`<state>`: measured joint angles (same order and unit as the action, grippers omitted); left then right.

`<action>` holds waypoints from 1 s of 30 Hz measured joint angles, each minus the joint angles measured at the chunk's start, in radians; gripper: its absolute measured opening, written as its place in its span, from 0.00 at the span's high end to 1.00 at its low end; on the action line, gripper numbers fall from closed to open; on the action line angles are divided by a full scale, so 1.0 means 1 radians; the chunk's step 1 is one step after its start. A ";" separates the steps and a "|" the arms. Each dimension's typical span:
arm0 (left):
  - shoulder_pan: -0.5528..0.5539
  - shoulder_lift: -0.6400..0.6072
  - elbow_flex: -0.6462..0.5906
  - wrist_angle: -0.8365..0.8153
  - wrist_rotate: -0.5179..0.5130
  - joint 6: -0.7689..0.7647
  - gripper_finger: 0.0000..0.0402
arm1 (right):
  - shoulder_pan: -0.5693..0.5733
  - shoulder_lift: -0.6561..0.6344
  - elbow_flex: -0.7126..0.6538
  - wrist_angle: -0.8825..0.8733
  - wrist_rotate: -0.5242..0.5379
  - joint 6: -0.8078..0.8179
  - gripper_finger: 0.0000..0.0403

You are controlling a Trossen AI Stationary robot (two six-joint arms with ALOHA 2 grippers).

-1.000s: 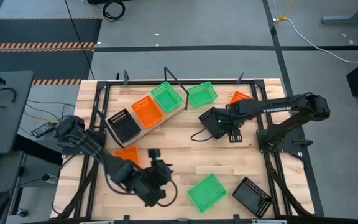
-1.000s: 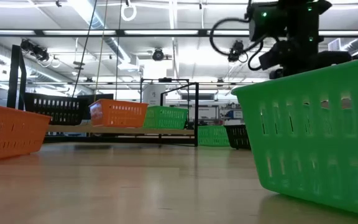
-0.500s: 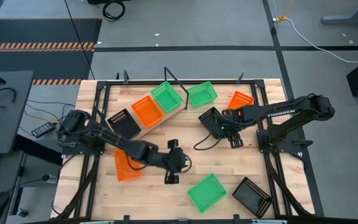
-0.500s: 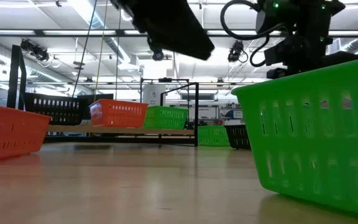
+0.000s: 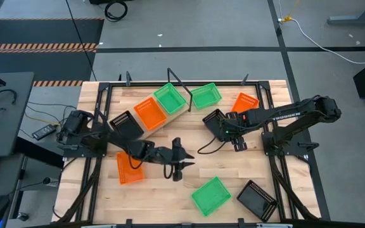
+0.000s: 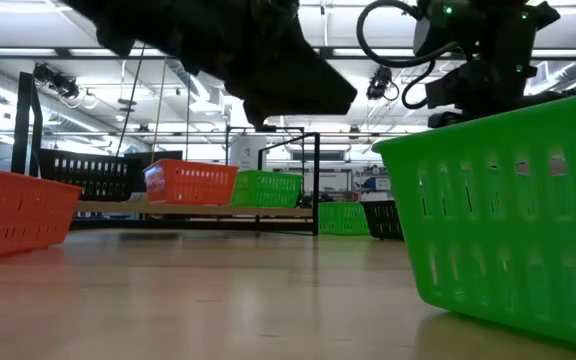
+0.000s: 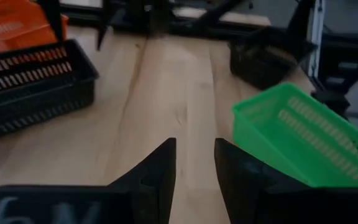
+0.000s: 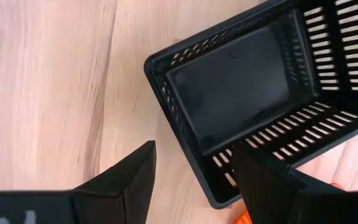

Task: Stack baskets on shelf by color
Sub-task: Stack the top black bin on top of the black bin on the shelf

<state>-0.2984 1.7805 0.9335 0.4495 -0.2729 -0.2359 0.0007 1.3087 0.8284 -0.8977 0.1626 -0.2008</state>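
On the shelf (image 5: 146,131) at the far left stand a black basket (image 5: 125,126), an orange one (image 5: 149,113) and a green one (image 5: 170,98). My left gripper (image 5: 181,166) hovers open over mid-table with nothing between its fingers (image 7: 194,165); an orange basket (image 5: 128,168) lies behind it and a green basket (image 7: 309,137) ahead of it. My right gripper (image 5: 222,128) points down, open, over another black basket (image 8: 247,93). In the right wrist view its fingers stand on either side of that basket's side wall (image 8: 194,158), above it.
Loose on the table are a green basket (image 5: 206,95) and an orange basket (image 5: 246,101) at the far side, and a green one (image 5: 211,195) and a black one (image 5: 256,199) at the near right. Bare wood lies in the middle.
My left gripper has swung from the table's near edge toward the far right, into mid-table, and has come down and rolled; it now shows at the top of the low view. With the arm covering less of it, the orange basket shows more fully.
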 joint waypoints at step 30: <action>-0.145 0.000 0.013 0.066 0.170 0.144 0.71 | 0.036 0.000 -0.135 0.180 0.020 0.035 0.53</action>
<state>-0.4430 1.7805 0.9461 0.5159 -0.1026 -0.0917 0.0368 1.3087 0.6932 -0.7180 0.1825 -0.1653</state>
